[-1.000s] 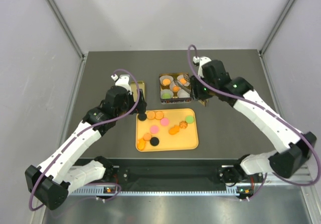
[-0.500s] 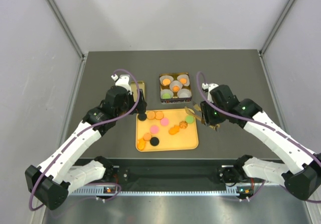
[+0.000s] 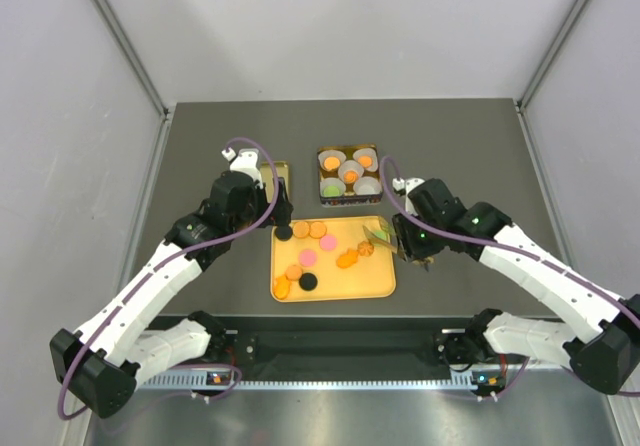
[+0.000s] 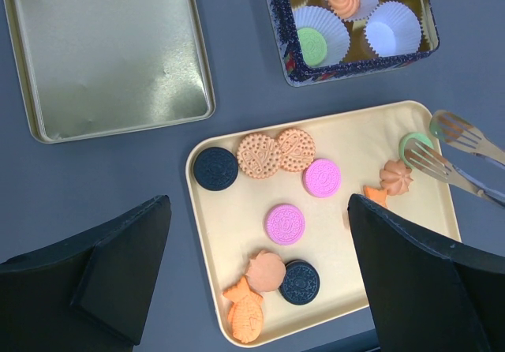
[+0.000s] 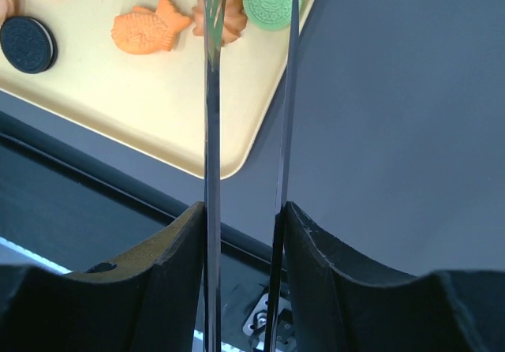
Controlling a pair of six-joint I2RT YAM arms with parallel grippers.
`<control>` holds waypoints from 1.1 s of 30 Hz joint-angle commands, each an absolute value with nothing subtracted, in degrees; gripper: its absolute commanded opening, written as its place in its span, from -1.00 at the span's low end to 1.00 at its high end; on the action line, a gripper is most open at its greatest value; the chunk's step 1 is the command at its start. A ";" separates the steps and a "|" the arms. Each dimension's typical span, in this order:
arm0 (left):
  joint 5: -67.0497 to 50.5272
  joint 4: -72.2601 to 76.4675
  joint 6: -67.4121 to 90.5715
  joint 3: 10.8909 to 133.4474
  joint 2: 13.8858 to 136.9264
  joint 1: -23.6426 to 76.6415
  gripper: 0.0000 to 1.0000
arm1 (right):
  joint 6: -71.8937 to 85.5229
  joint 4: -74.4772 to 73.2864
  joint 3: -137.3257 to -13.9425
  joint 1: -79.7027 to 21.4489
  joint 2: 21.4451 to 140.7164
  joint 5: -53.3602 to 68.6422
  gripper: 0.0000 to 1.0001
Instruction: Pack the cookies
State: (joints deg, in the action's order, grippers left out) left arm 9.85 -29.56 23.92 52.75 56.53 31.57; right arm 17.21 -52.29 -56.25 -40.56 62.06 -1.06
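Several cookies lie on the yellow tray (image 3: 385, 288): black (image 4: 215, 168), tan (image 4: 259, 155), pink (image 4: 285, 224), a fish shape (image 5: 146, 30), an orange swirl (image 5: 229, 20) and a green cookie (image 5: 271, 1). My right gripper (image 3: 405, 238) is shut on metal tongs (image 5: 209, 91). The tong tips (image 4: 450, 151) stand apart over the tray's right end, on either side of the green cookie. My left gripper (image 4: 259, 202) is open and empty above the tray's left part. The tin (image 3: 349, 173) holds white paper cups, some with cookies in them.
The tin's gold lid (image 4: 110, 52) lies upside down left of the tin, partly under my left arm in the top view. The tin (image 4: 351, 20) stands just beyond the tray. Grey walls close in the table on three sides.
My right arm has swung back from the tin toward me and brought the tongs down over the tray's right end. The left arm has not moved.
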 commanded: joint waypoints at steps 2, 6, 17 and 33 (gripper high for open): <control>9.76 -26.63 24.08 52.21 56.25 31.29 0.98 | 17.93 -50.98 -56.69 -41.57 62.93 -3.25 -0.14; 9.76 -26.72 24.08 52.21 56.34 31.29 0.98 | 17.75 -51.33 -56.87 -41.66 63.28 -4.66 -0.14; 9.93 -26.72 24.08 52.21 56.51 31.29 0.98 | 16.87 -51.33 -55.99 -42.01 64.42 -3.96 -0.14; 9.93 -26.72 23.99 52.29 56.69 31.29 0.98 | 16.52 -52.91 -55.90 -43.15 64.87 -3.69 -0.12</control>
